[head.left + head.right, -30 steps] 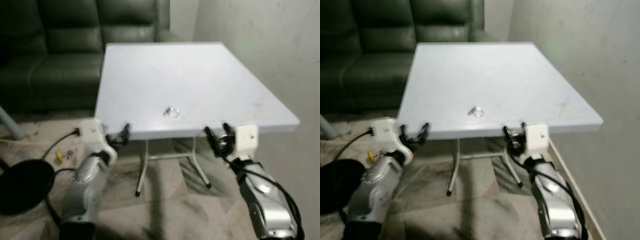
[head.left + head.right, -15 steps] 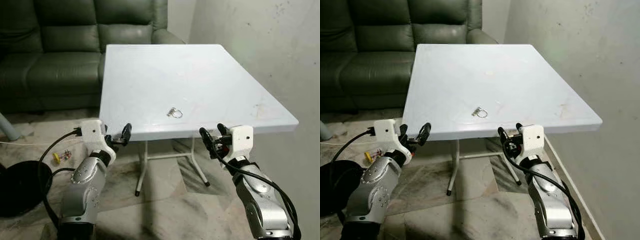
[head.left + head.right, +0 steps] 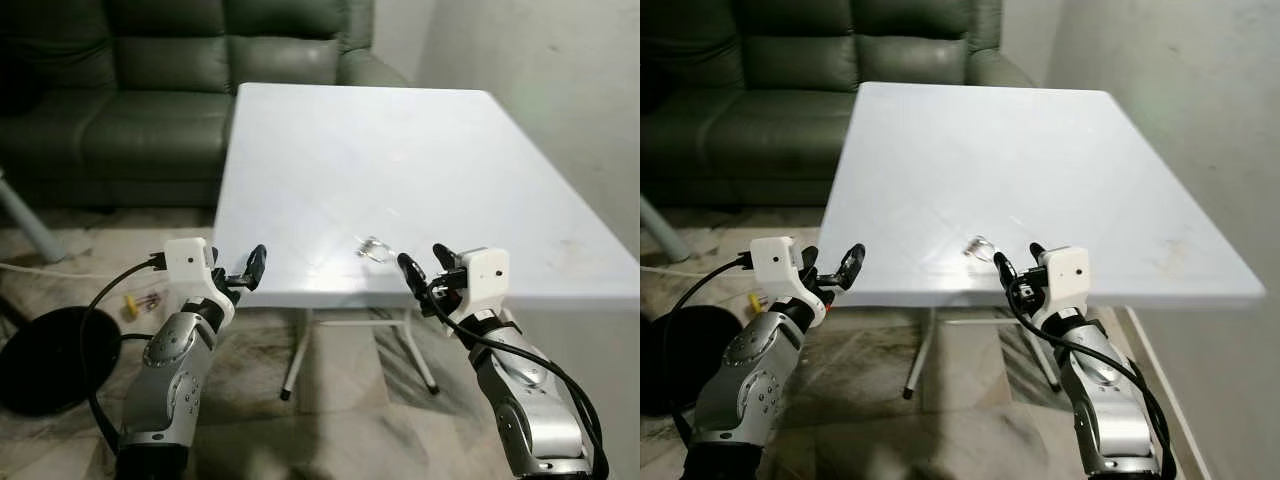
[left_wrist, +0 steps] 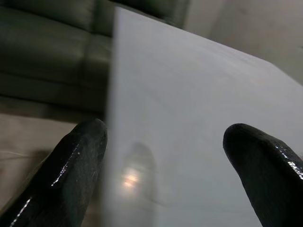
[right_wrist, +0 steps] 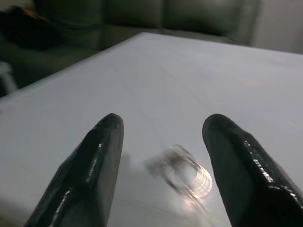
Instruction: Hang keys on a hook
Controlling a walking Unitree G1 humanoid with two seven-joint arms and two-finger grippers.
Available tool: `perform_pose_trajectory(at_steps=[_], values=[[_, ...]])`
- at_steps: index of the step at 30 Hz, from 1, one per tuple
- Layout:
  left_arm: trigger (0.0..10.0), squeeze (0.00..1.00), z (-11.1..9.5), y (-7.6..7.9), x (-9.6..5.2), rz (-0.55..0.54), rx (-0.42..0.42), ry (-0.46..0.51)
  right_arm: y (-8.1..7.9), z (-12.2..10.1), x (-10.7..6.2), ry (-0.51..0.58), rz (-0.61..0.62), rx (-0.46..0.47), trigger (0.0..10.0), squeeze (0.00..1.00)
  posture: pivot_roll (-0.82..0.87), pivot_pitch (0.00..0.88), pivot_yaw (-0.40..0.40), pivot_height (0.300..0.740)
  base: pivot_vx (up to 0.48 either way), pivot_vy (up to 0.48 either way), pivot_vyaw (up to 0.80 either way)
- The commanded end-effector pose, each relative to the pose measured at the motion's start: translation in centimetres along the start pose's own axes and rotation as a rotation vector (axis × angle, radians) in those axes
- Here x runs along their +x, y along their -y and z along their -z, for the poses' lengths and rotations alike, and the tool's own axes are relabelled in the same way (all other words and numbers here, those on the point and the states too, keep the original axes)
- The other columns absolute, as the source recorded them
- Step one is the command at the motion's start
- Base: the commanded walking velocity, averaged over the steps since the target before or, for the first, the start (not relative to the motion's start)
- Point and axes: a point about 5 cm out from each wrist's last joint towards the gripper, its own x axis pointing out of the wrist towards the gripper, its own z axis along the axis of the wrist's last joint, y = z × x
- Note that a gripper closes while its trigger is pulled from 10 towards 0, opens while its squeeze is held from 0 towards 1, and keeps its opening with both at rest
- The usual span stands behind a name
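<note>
So the keys (image 3: 374,248) are seen lying flat on the white bench (image 3: 420,150), close to its near edge, with nothing piled around them. Just short of them the right end effector (image 3: 424,267) is held, fingers spread, touching nothing. The left end effector (image 3: 250,270) is parked at the bench's near left corner, spread too. A dark green sofa (image 3: 150,90) is pushed up behind the bench, and a black round base (image 3: 45,360) and cable are spotted on the floor.

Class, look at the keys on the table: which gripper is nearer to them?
Right. The right gripper is just short of the keys, open and aimed at them; the left gripper is at the table's near-left edge, farther away.
</note>
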Motion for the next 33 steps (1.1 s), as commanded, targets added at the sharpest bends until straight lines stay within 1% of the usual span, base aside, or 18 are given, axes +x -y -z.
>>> perform_pose_trajectory(at_steps=[1,5,8,22,27,28,30,33], values=[[10.0,0.00,-0.1,0.0,0.0,0.002,-0.005,0.001,0.1,-0.1,-0.1,0.002,-0.010,0.002,10.0,0.00,-0.04,0.000,-0.062,0.740,0.326,0.352,0.00],[10.0,0.00,-0.2,0.0,0.0,-0.004,-0.001,0.003,0.1,-0.2,-0.1,0.003,-0.014,0.001,10.0,0.00,-0.04,0.000,-0.062,0.740,0.319,0.354,0.00],[10.0,0.00,0.0,-0.1,0.0,-0.029,0.006,-0.008,0.1,-0.1,-0.1,0.000,-0.021,-0.002,10.0,0.00,-0.03,0.000,-0.063,0.740,0.000,0.000,0.00],[10.0,0.00,0.3,0.2,-0.2,-0.033,0.001,-0.017,0.4,0.1,-0.2,-0.019,-0.019,-0.024,10.0,0.00,-0.04,0.000,-0.068,0.740,0.000,0.000,0.00],[10.0,0.00,0.3,0.2,-0.2,-0.030,0.006,-0.021,0.4,0.1,-0.3,-0.019,-0.023,-0.018,10.0,0.00,-0.04,0.000,-0.068,0.740,0.000,0.000,0.00],[10.0,0.00,0.4,0.3,-0.3,-0.027,0.006,-0.021,0.3,0.1,-0.3,-0.012,-0.027,-0.008,10.0,1.00,-0.04,0.000,-0.068,0.740,0.000,0.000,0.00],[10.0,0.00,0.4,0.4,-0.3,-0.025,0.001,-0.021,0.4,0.1,-0.4,-0.010,-0.027,0.001,10.0,1.00,-0.03,0.000,-0.071,0.740,0.000,0.000,0.00],[10.0,0.00,0.9,0.7,-0.5,-0.019,0.001,-0.034,0.4,0.2,-0.5,-0.024,-0.031,-0.017,10.0,1.00,-0.03,0.000,-0.071,0.740,0.000,0.000,0.00]])
